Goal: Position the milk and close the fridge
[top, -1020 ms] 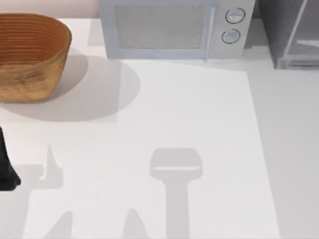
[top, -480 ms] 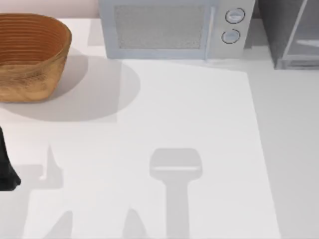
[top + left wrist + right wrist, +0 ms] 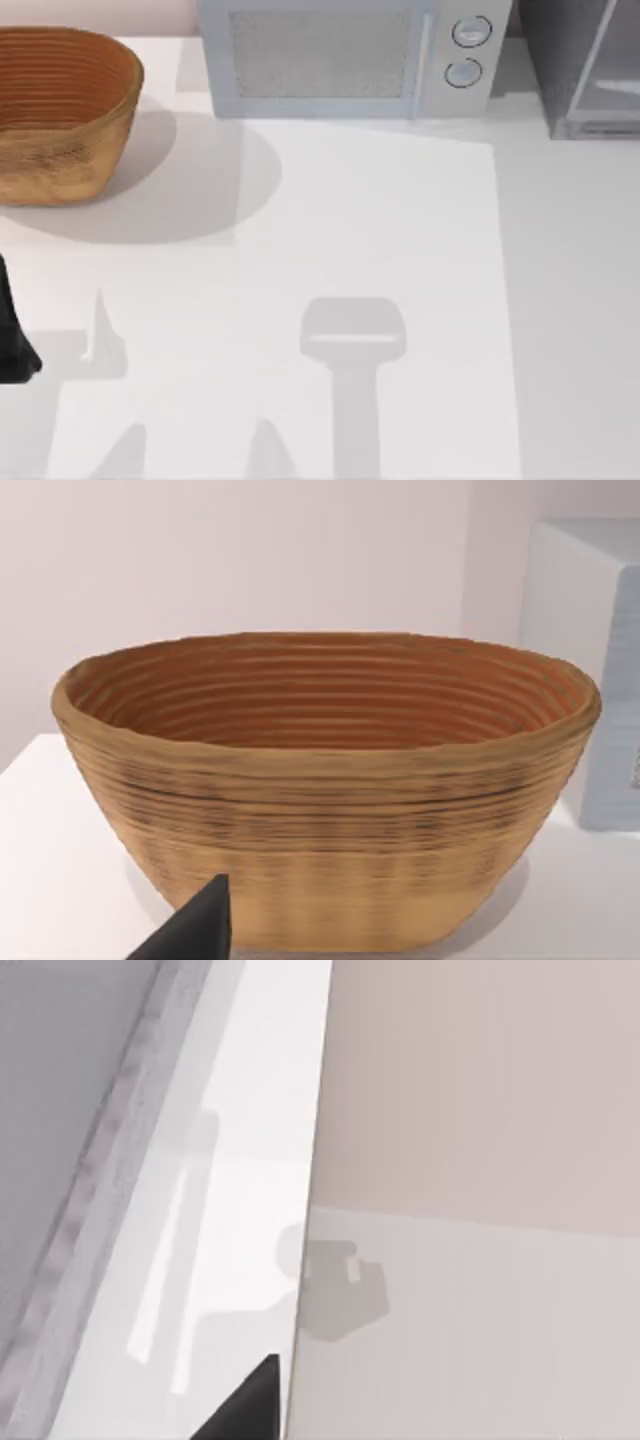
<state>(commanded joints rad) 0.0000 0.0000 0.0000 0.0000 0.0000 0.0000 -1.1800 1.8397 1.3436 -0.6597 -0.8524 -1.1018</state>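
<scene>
At 9 o'clock on the worktop a dark piece of the left arm sits at the top view's left edge, parked; a dark finger tip of the left gripper shows in its wrist view, facing the wicker basket, and whether its fingers are released or clenched I cannot tell. The basket stands at 10 o'clock, its hollow bare as far as the left wrist view reaches. At 12 o'clock stands the silver microwave, two round knobs on its right side. At 2 o'clock, against the top view's right edge, stands the fridge, grey side and pale-framed translucent door partly in frame; door position cannot be judged with confidence from here. No milk carton appears on the worktop; its place cannot be told, possibly inside the fridge. The right gripper shows as one dark tip in its wrist view, beside a grey panel and a pale edge, near a wall; the state of its fingers cannot be told either. Judgement: step in hand is closing the door. To do it well, press flat on the frame's free edge, follow its arc, avoid clipping the microwave.
</scene>
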